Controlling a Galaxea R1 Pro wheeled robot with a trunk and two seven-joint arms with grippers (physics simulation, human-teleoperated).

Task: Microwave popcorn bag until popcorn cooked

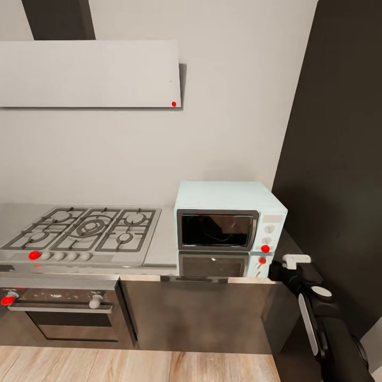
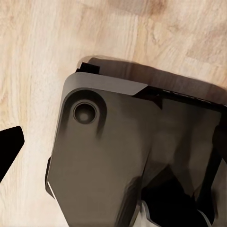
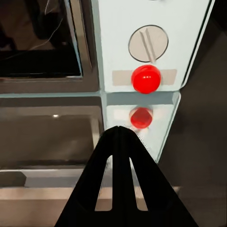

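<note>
Pale blue microwave [image 1: 229, 212], door shut, upright on glossy countertop [image 1: 162, 249].

No readable text, brand, number or sign anywhere you can see. The microwave [image 1: 229, 223] side panel carries blank knobs and a red button [image 3: 146, 79] with no lettering; the pale strip behind that button is unmarked. The knob [image 3: 148, 43] above it has a pointer bar but no scale or digits. The hob's [image 1: 85, 229] front row of knobs shows no markings either, and the oven [image 1: 63, 313] front is plain. The wall hood [image 1: 90, 73] has a red dot, no label.
</note>
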